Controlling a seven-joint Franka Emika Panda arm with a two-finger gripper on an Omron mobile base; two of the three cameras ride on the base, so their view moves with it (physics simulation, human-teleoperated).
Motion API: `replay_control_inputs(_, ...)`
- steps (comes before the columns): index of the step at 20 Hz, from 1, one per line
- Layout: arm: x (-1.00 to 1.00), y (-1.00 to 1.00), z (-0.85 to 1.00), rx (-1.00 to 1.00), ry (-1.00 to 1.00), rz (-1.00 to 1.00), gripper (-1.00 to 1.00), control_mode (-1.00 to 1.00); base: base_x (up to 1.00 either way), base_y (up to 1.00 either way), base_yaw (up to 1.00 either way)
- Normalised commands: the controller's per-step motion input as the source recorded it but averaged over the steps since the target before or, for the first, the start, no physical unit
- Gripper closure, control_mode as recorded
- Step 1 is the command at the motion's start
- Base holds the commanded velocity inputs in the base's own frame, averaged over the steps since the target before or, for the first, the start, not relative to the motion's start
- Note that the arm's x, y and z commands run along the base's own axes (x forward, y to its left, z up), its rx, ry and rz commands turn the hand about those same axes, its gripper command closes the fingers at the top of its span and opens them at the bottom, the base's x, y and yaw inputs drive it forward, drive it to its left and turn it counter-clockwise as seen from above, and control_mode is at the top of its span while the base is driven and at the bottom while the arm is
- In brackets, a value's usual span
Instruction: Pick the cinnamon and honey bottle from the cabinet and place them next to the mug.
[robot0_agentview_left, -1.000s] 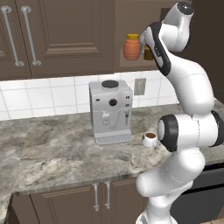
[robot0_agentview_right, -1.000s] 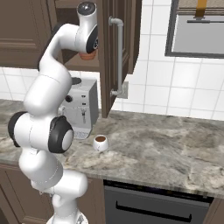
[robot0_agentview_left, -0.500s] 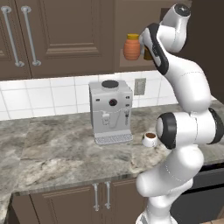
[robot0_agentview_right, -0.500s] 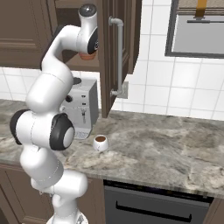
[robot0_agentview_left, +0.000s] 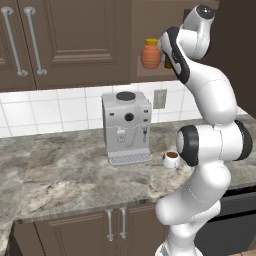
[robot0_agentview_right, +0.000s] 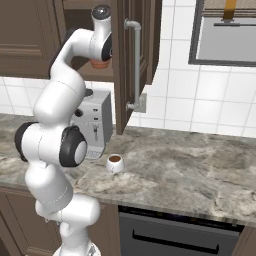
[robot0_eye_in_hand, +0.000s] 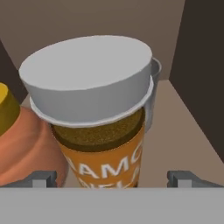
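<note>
From the left base view, the smooth white arm reaches up into the open shelf niche of the dark wooden cabinet (robot0_agentview_left: 75, 45), where the squat, ribbed orange honey bottle (robot0_agentview_left: 150, 54) stands under its yellow lid. Below, a boxy grey coffee machine (robot0_agentview_left: 127, 127) sits on the veined marble counter (robot0_agentview_left: 60, 175), with the small round white mug (robot0_agentview_left: 171, 159) of dark liquid just beside it. In the right base view, the cabinet's panelled door with its long silver handle (robot0_agentview_right: 136, 65) hangs open. In the hand view, the gripper (robot0_eye_in_hand: 111, 178) is spread wide, its fingertips flanking the cylindrical cinnamon (robot0_eye_in_hand: 98, 118) jar with flat grey lid and orange label, the honey bottle close on its left.
</note>
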Motion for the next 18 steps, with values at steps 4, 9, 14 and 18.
replay_control_inputs(4,0.03,0.0,0.0,0.0,0.0,0.0,-1.0,-1.0,0.0,0.0,0.0)
replay_control_inputs(9,0.09,0.0,-0.02,0.0,0.0,0.0,-1.0,-1.0,0.0,0.0,0.0)
replay_control_inputs(14,0.13,0.0,-0.06,0.0,0.0,0.0,-1.0,-1.0,0.0,0.0,0.0)
replay_control_inputs(18,0.05,0.0,-0.02,0.0,0.0,0.0,-1.0,-1.0,0.0,0.0,0.0)
